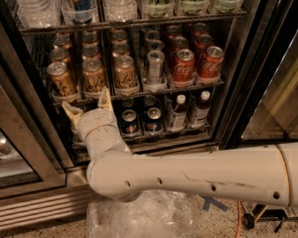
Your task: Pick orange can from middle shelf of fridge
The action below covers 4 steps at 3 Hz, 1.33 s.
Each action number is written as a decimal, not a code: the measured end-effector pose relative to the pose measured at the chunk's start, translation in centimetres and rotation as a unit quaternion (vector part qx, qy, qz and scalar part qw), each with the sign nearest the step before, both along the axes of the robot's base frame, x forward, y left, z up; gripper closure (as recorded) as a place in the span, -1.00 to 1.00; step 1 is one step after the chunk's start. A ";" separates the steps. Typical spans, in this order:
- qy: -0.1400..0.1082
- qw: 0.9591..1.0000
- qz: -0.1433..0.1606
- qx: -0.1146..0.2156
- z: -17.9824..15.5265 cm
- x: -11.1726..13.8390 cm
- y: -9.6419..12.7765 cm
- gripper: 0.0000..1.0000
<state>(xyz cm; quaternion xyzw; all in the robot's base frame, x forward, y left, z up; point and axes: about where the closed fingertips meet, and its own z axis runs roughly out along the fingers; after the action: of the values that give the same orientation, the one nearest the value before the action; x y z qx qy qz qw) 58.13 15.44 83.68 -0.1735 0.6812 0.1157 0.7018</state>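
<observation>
The fridge (248, 83) stands open in front of me. Its middle shelf (139, 94) holds several orange cans in three rows at the left; the front ones are at left (61, 80), centre (93, 77) and right (125, 74). My gripper (88, 105) is open and empty, just below the shelf's front rail, under the left and centre front orange cans. One fingertip (69, 109) points left, the other (105, 97) points up at the rail. It touches no can.
A slim silver can (155, 66) and red Coca-Cola cans (183, 66) fill the right of the middle shelf. The lower shelf holds blue cans (129, 122) and bottles (178, 112). Water bottles (118, 1) stand above. A glass door (10, 152) is at left. Plastic wrap (139, 217) lies on the floor.
</observation>
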 end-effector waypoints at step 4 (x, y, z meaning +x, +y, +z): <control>0.009 0.999 -0.025 -0.026 2.6 4.1 1.2 -0.64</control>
<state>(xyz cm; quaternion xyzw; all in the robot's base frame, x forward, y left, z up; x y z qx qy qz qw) 62.27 16.68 86.30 -0.1735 0.6942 0.0817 0.6938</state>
